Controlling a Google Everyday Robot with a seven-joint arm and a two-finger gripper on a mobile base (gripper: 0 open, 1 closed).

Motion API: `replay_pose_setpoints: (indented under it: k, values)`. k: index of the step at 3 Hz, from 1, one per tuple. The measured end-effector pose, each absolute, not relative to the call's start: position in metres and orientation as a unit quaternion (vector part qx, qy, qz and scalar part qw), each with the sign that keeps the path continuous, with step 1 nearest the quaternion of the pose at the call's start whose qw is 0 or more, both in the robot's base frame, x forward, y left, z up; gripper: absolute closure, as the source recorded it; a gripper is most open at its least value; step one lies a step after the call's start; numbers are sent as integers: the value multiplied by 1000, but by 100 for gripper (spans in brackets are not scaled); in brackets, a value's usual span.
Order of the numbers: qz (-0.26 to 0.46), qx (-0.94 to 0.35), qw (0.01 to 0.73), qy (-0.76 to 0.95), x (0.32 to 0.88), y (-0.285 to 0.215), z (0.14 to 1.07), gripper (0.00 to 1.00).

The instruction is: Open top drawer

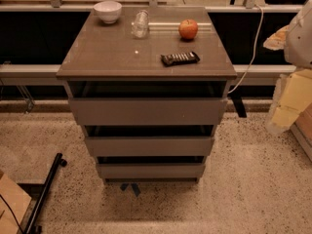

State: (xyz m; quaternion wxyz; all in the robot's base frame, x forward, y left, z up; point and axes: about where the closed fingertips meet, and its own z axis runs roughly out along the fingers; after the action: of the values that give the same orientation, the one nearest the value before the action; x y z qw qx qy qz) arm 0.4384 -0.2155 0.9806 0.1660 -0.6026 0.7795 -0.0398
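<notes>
camera view: a white bowl (pixel 108 11) stands at the far left corner of the cabinet top (pixel 107 57); what is inside cannot be told from this angle. right of it, near the back edge, is a clear glass (pixel 140 23) that looks empty, and whether it is upright or tilted cannot be told. further right sits an orange-red apple (pixel 188 29), apart from the glass. nearer the front edge, just below the apple, a dark snack bar (pixel 180 58) lies flat and slightly askew.

the top drawer (pixel 146 112) is directly under the cabinet top, its plain grey-brown front the widest and tallest of the three. a dark gap shows above that front, and the inside is too dark to tell what it holds. below it are the middle drawer (pixel 148 146) and the bottom drawer (pixel 151 170), each with a dark strip over its front.

the gripper is partly in the frame, its fingers spread open; a white rounded part of the arm (pixel 301 33) shows at the right edge, well apart from the cabinet.

the floor (pixel 243 194) is pale speckled stone. a black pole (pixel 46 191) lies across it at lower left, beside a brown cardboard piece (pixel 9 204). a white cable (pixel 254 48) hangs down at the right, and the pale yellow piece below the arm is a gripper finger.
</notes>
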Motion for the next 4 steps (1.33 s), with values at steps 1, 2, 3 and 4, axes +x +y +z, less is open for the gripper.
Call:
replay_pose_setpoints:
  k: [1,2,3,4]
  values:
    - [-46,-596,181,781,448,-213,964,0]
    - [-46,-596,181,781,448,-213,964,0]
    - [-55,-586,182,788,451,-207,952,0]
    - [-47,-583,200,786,471,-188,920,0]
